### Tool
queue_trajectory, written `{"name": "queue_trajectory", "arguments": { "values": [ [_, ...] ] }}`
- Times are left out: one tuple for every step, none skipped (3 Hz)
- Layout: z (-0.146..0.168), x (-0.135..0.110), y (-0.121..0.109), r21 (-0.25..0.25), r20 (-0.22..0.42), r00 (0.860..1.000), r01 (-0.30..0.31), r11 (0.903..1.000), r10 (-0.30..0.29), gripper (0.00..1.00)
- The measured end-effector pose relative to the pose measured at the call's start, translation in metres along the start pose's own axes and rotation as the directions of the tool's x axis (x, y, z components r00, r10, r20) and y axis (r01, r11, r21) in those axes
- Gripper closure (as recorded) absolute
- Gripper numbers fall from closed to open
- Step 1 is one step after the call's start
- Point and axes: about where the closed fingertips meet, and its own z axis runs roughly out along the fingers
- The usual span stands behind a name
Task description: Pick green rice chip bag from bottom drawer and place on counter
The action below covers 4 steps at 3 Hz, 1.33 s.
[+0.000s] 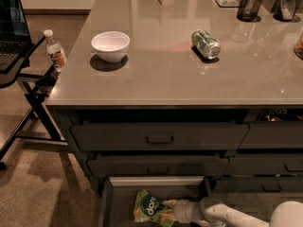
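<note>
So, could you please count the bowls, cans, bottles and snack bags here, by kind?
Bowls: 1, white bowl, on the counter.
Cans: 1, green can.
Bottles: 1, water bottle, on the side stand.
Snack bags: 1, green rice chip bag, in the bottom drawer, gripper at its edge.
Total: 4.

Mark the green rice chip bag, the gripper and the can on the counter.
green rice chip bag (151,209): camera view, on its dark round logo, in the bottom drawer (156,181).
gripper (175,211): camera view, its tip at the bag's right edge, inside that drawer.
green can (206,44): camera view, mid-side, lying on the counter (161,77).
</note>
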Motion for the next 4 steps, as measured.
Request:
{"name": "queue_trajectory", "arguments": {
  "values": [
    [0.0, 0.0, 0.0, 0.0, 0.0, 1.0, 0.0, 1.0, 0.0, 1.0],
    [-0.016, 0.001, 0.006, -0.008, 0.021, 1.0, 0.002, 1.0, -0.002, 1.0],
    [-0.056, -0.021, 0.015, 0.017, 0.074, 0.996, 0.056, 0.9983, -0.057, 1.0],
    [-0.114, -0.054, 0.029, 0.07, 0.135, 0.98, 0.138, 0.9879, -0.147, 1.0]
  ]
}}
